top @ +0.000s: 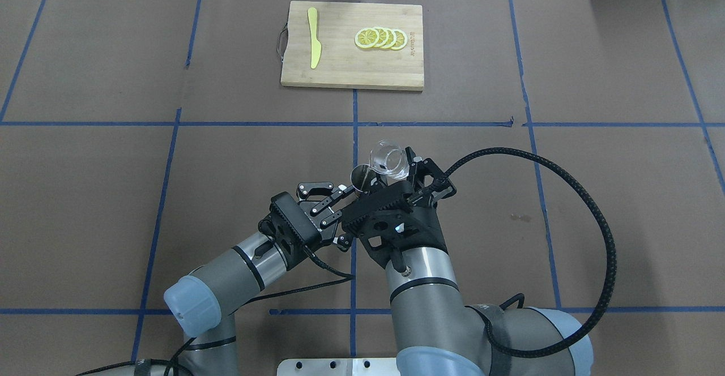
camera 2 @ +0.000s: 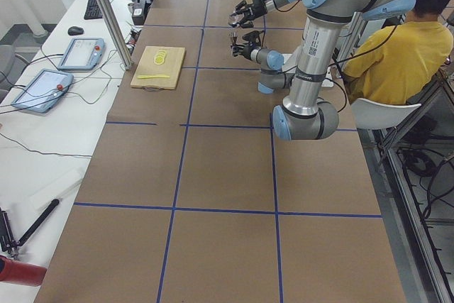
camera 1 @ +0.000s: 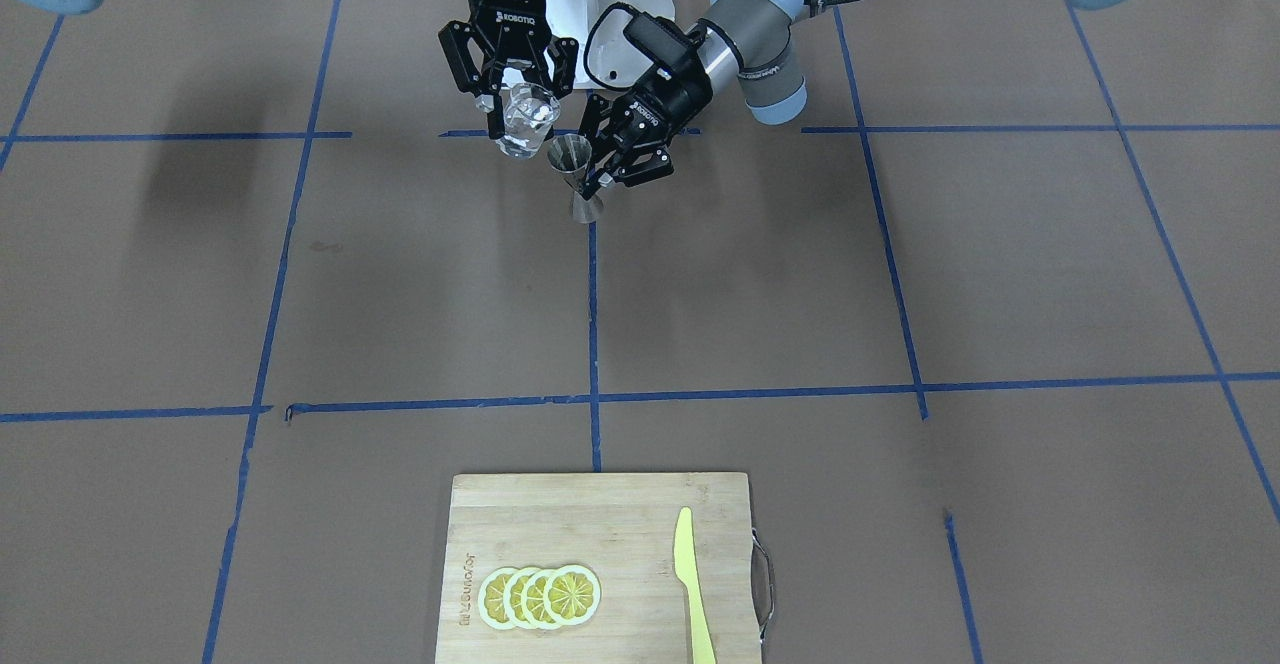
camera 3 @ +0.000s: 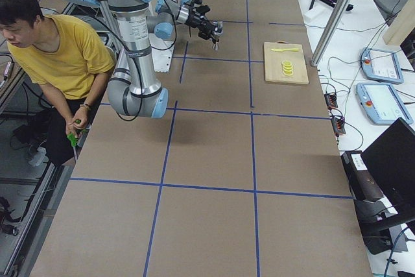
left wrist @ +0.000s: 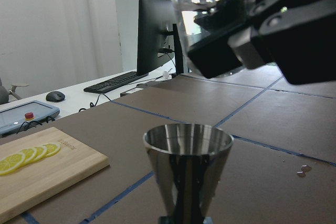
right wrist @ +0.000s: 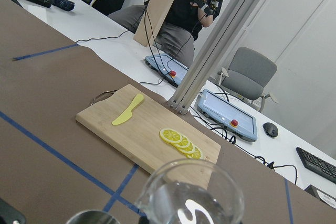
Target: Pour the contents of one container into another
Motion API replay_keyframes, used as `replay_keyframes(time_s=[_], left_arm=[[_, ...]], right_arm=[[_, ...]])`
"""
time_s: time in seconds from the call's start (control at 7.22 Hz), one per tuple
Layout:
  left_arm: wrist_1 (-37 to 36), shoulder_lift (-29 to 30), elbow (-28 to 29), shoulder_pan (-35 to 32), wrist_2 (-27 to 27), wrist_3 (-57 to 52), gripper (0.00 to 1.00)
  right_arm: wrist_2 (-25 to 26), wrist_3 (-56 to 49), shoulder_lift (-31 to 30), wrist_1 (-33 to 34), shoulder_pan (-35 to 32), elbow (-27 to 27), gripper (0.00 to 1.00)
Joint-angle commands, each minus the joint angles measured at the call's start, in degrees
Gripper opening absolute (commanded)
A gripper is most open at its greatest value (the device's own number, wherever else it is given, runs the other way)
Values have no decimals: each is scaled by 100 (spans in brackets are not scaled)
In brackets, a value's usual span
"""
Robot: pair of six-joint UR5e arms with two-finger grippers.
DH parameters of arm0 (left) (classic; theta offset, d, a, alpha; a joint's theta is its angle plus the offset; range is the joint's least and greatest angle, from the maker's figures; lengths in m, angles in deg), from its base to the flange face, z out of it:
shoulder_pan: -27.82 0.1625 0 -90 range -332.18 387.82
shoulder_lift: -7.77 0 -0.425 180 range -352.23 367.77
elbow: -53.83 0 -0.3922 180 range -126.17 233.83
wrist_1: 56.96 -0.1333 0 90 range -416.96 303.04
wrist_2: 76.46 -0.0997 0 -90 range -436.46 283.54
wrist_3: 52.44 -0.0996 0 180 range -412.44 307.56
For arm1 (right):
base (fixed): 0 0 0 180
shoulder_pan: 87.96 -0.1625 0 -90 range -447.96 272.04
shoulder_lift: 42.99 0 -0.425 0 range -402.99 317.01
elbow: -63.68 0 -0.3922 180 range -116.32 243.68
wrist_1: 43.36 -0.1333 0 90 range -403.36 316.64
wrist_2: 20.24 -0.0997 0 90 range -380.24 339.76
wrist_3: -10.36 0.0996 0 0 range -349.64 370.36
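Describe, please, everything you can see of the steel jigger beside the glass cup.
The jigger is a shiny silvery metal double cone with a narrow waist, upright, its round mouth open upward. Whether anything is inside, I cannot tell. Its base seems to rest on the brown table, on a blue tape line. The left end effector appears to pinch its waist. The tilted glass cup, held by the right end effector, hangs above its mouth, not touching.

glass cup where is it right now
In the overhead view the glass cup hangs tilted in the right gripper, just right of the centre tape line, above and beside the steel jigger.
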Motion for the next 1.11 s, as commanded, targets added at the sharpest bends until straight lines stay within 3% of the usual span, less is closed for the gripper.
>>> replay_keyframes(time_s=[0.0, 0.97], left_arm=[[0, 16, -1, 0, 0, -42, 0], [0, 25, -18, 0, -9, -42, 0]], right_arm=[[3, -173, 2, 116, 3, -1, 0], [29, -674, 116, 468, 12, -1, 0]])
